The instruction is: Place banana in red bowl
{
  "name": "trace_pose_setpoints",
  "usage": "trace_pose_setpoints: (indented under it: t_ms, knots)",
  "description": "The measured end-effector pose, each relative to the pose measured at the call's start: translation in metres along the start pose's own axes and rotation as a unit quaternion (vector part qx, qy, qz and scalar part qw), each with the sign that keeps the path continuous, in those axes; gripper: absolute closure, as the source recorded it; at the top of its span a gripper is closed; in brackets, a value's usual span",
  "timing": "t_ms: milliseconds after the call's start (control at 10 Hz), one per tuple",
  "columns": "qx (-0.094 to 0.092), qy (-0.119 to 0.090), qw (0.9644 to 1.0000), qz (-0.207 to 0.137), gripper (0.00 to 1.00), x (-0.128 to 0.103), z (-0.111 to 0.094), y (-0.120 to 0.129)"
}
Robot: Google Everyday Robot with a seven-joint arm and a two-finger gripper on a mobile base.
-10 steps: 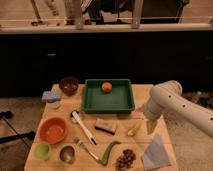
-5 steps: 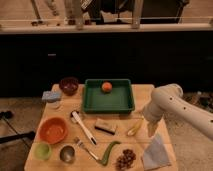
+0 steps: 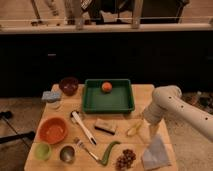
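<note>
The banana (image 3: 134,129) is small and pale yellow and lies on the wooden table right of the middle, just below the green tray. The red bowl (image 3: 52,130) is wide, orange-red and empty, at the table's left side. My white arm reaches in from the right and bends down. My gripper (image 3: 151,131) hangs just right of the banana, close above the table. It holds nothing that I can see.
A green tray (image 3: 115,101) holding an orange (image 3: 106,86) sits at the back. Also on the table are a maroon bowl (image 3: 68,85), blue sponge (image 3: 51,95), white utensil (image 3: 83,128), brown block (image 3: 105,126), green vegetable (image 3: 110,151), grapes (image 3: 126,159), grey cloth (image 3: 156,152), green cup (image 3: 42,150) and metal cup (image 3: 67,153).
My arm has sunk a little, bringing the gripper lower beside the banana. Nothing on the table has moved.
</note>
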Motion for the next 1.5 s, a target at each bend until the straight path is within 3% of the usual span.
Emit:
trace_pose_setpoints:
  t_ms: [500,1100,1500]
  knots:
    - [0.002,-0.023,0.9989,-0.04,0.2,0.009,0.017,-0.017]
    - [-0.012,-0.034,0.9983,-0.046,0.22,0.019,0.039,-0.023]
    - [-0.021,-0.039,0.9979,-0.048,0.61,0.021,0.046,-0.023]
